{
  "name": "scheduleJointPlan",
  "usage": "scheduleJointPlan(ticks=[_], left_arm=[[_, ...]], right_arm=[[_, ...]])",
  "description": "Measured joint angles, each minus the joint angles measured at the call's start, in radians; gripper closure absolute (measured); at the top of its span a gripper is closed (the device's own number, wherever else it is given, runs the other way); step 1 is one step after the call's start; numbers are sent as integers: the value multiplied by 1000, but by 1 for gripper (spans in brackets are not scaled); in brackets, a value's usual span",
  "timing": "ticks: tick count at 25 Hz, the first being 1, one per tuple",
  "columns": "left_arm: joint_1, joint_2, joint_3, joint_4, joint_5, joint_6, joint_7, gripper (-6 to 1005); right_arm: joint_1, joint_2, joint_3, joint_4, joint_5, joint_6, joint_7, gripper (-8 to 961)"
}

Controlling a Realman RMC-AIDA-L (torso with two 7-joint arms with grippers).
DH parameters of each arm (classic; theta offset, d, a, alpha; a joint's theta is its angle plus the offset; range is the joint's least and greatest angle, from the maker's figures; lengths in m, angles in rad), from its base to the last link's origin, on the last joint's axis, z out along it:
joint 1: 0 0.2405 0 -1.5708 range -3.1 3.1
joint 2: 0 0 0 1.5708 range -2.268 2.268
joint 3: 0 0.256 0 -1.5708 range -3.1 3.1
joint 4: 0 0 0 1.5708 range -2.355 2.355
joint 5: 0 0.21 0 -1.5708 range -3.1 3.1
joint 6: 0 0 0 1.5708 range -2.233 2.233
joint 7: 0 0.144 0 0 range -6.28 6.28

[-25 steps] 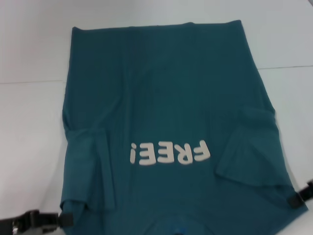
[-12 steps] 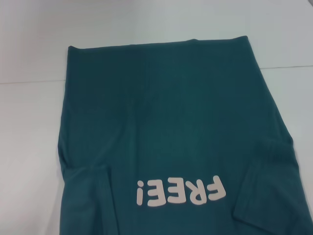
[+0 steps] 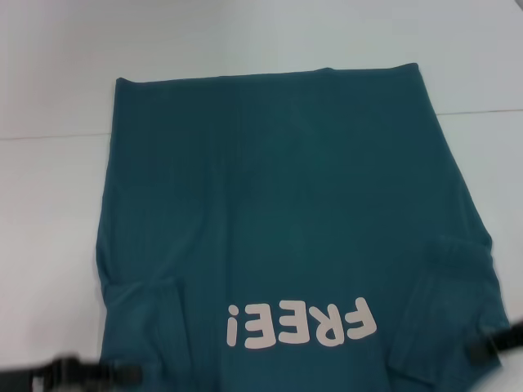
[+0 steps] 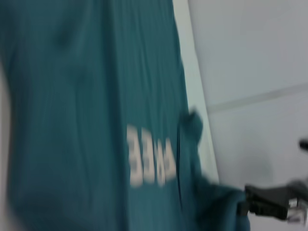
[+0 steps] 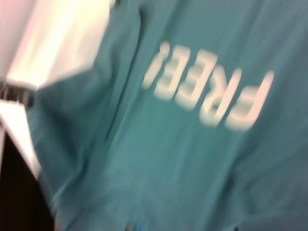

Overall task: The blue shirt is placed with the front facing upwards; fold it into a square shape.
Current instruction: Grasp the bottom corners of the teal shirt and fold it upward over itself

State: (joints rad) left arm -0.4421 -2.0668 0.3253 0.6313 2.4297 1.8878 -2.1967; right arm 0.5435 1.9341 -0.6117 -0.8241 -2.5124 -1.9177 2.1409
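While the shirt (image 3: 278, 229) has its near corners lifted off the white table (image 3: 49, 204) in the head view, its white "FREE!" lettering (image 3: 302, 322) reads upside down near the bottom edge; the left gripper (image 3: 78, 374) and right gripper (image 3: 490, 347) sit at its near corners, jaws closed on the cloth. Both wrist views show the blurred lettering.

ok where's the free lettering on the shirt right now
In the head view the white FREE! lettering sits upside down low on the blue shirt, near the robot's edge of the white table, between the two folded-in sleeves.
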Motion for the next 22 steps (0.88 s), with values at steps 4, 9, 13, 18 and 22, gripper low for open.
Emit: scheduleJointPlan(ticks=[4,9,13,18,22], left_arm=[[-86,20,-14,-50,-53,-127,-62,969],[-183,39,-17,-67,-81,-305,-105,969],[-264,48,-11,-75,-93,-460,-116,969],[-352,53,33,-151,-84,-704,-122,968],[-371,42,108,-169,-85,-821,-124,968]], right_arm=[[35,-12,94,14,22,144,83,889],[46,-25,160,16,105,325,176,885],[63,-23,153,24,162,464,215,882],[106,-11,68,128,159,676,213,879],[140,-6,-51,191,142,810,215,876]])
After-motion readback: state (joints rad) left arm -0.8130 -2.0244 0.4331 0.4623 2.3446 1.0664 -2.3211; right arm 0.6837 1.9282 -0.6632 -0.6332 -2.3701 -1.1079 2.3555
